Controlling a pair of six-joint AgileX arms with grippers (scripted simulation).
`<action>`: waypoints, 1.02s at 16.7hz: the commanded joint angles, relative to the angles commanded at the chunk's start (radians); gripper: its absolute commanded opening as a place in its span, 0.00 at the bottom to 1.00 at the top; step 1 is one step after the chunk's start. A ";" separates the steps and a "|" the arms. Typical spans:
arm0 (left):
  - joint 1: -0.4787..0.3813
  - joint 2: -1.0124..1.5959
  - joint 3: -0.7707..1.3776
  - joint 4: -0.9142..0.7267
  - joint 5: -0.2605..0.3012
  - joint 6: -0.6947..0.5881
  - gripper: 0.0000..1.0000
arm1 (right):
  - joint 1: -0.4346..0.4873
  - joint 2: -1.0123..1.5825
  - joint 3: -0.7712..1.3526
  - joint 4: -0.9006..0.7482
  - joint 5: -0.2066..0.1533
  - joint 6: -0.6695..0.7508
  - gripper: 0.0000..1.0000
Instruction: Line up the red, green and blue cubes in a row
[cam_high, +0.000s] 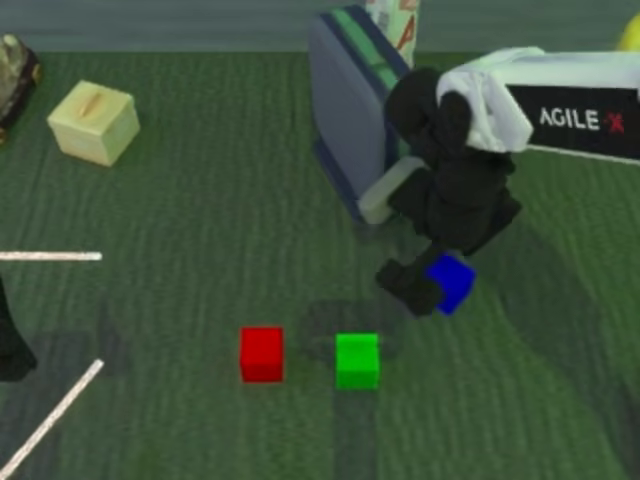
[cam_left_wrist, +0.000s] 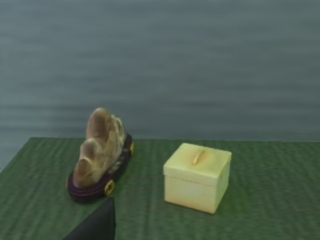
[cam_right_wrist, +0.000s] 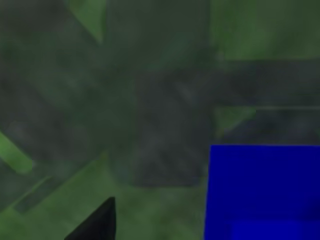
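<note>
At the far left edge of the worktop (cam_high: 180, 220) the left arm sits parked, only a dark sliver of it in the top view; its end effector cannot be judged wide or narrow. Moving right, the red cube (cam_high: 262, 354) rests on the green surface, and the green cube (cam_high: 357, 360) sits near it on roughly the same line, a gap between them. Further right and a little farther back, the right end effector (cam_high: 432, 284) is at the blue cube (cam_high: 452, 282), its dark fingers still open; the cube rests on the worktop. The right wrist view shows the blue cube filling one corner close to the camera. The relation that counts: the open spot to the green cube's right lies forward of the blue cube, so the right arm is plainly the nearer one to fill it.
</note>
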 joint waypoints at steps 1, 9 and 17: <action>0.000 0.000 0.000 0.000 0.000 0.000 1.00 | 0.000 0.017 -0.021 0.039 0.000 0.000 1.00; 0.000 0.000 0.000 0.000 0.000 0.000 1.00 | 0.000 0.046 -0.056 0.096 0.000 0.001 0.85; 0.000 0.000 0.000 0.000 0.000 0.000 1.00 | 0.000 0.046 -0.056 0.096 0.000 0.001 0.25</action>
